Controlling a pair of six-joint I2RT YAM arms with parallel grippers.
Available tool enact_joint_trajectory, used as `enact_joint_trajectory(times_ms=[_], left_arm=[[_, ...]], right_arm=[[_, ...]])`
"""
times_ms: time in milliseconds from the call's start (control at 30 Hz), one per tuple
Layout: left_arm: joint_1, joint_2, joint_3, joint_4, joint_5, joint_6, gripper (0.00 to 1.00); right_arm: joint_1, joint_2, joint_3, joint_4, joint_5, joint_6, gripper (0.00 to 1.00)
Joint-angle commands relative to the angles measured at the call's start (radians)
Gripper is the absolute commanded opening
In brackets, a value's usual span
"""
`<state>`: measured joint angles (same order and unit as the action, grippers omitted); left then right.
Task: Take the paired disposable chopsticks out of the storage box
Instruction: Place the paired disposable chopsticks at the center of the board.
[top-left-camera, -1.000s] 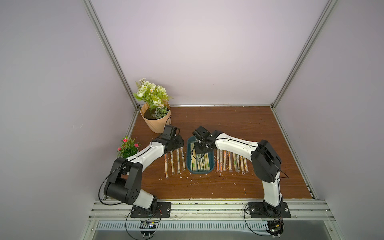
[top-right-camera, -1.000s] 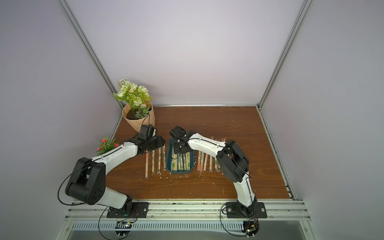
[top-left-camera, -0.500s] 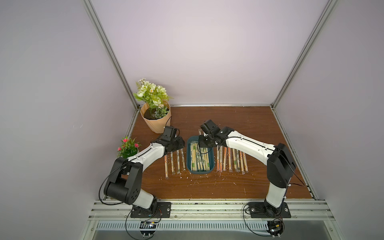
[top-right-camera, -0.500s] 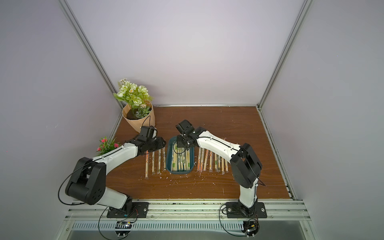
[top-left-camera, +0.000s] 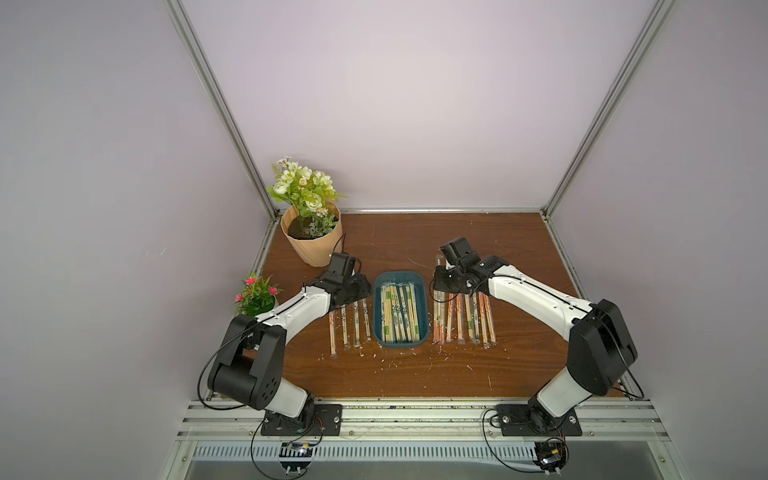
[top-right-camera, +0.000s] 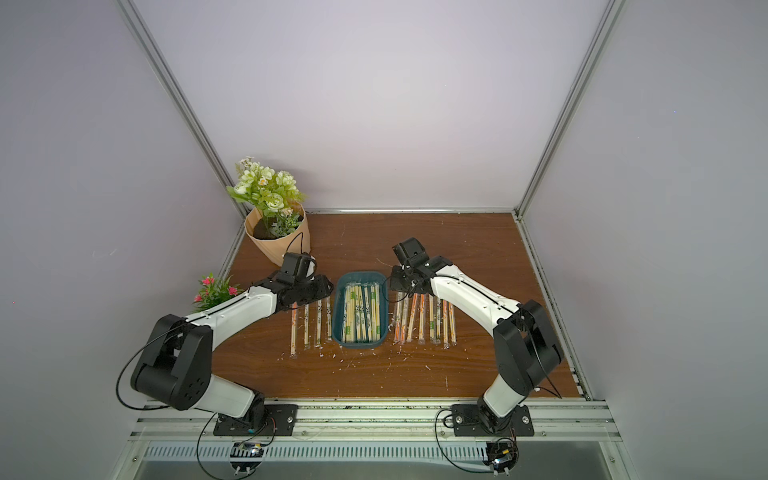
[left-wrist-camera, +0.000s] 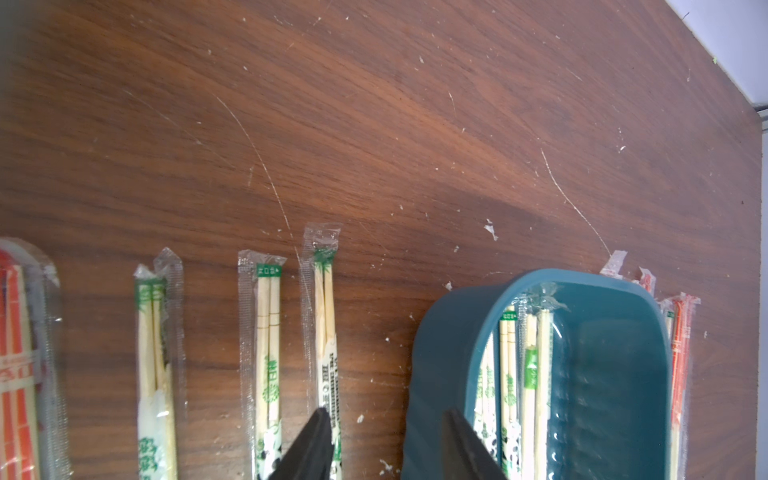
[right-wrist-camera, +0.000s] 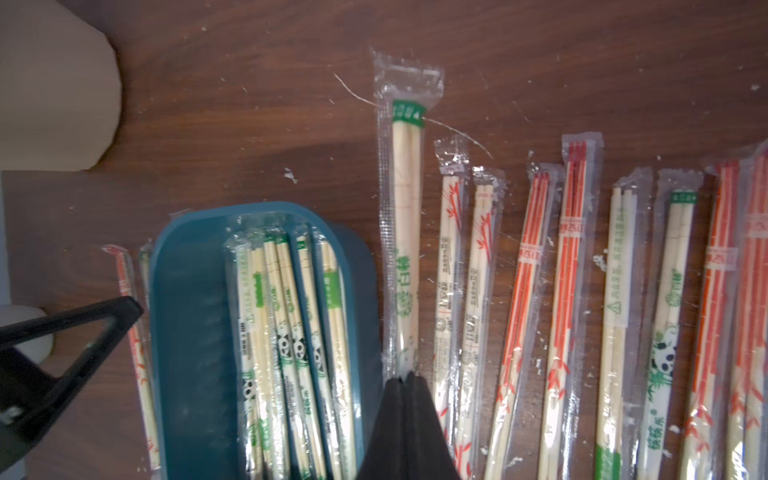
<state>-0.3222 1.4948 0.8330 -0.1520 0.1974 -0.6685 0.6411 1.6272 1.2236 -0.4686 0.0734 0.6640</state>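
The dark teal storage box (top-left-camera: 377, 320) sits mid-table with several paired disposable chopsticks (top-left-camera: 400, 311) lying in it. More sleeved pairs lie in a row left of it (top-left-camera: 349, 324) and in a longer row on its right (top-left-camera: 465, 318). My right gripper (right-wrist-camera: 405, 376) is shut on a green-printed pair (right-wrist-camera: 401, 232), held just right of the box (right-wrist-camera: 183, 332) beside that row. In a top view that gripper (top-left-camera: 441, 286) is off the box's far right corner. My left gripper (left-wrist-camera: 386, 415) is open and empty, one finger over the box wall (left-wrist-camera: 436, 353), the other over a left-row pair (left-wrist-camera: 328, 332).
A peach flower pot (top-left-camera: 311, 241) with white blooms stands at the back left, close behind my left wrist. A small pink-flowered plant (top-left-camera: 255, 295) sits by the left wall. Bits of torn plastic are scattered on the wooden table (top-left-camera: 415, 374). Walls enclose three sides.
My right gripper has moved from over the box to its right side, carrying the green-printed pair with it. The left arm has barely shifted.
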Motion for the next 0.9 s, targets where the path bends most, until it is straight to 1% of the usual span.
enact_joint_trajectory(times_ms=[0, 400, 700, 733, 800, 867], left_arm=[[-0.012, 0.006, 0.013, 0.006, -0.008, 0.012, 0.46], [-0.015, 0.010, 0.017, 0.005, -0.012, 0.008, 0.45], [-0.018, 0.008, 0.014, 0.006, -0.011, 0.004, 0.45], [-0.020, 0.007, 0.014, 0.006, -0.012, 0.003, 0.45], [-0.021, 0.002, 0.012, 0.006, -0.013, 0.003, 0.45], [-0.025, -0.001, 0.011, 0.006, -0.013, 0.003, 0.45]], right_arm=[[0.005, -0.001, -0.012, 0.023, 0.001, -0.019, 0.00], [0.013, 0.123, -0.007, 0.086, -0.065, -0.020, 0.00], [0.043, 0.163, -0.027, 0.111, -0.072, 0.000, 0.00], [0.044, 0.162, -0.027, 0.110, -0.068, 0.002, 0.04], [0.044, 0.156, -0.027, 0.102, -0.056, 0.006, 0.18], [0.045, 0.143, -0.024, 0.088, -0.041, 0.005, 0.28]])
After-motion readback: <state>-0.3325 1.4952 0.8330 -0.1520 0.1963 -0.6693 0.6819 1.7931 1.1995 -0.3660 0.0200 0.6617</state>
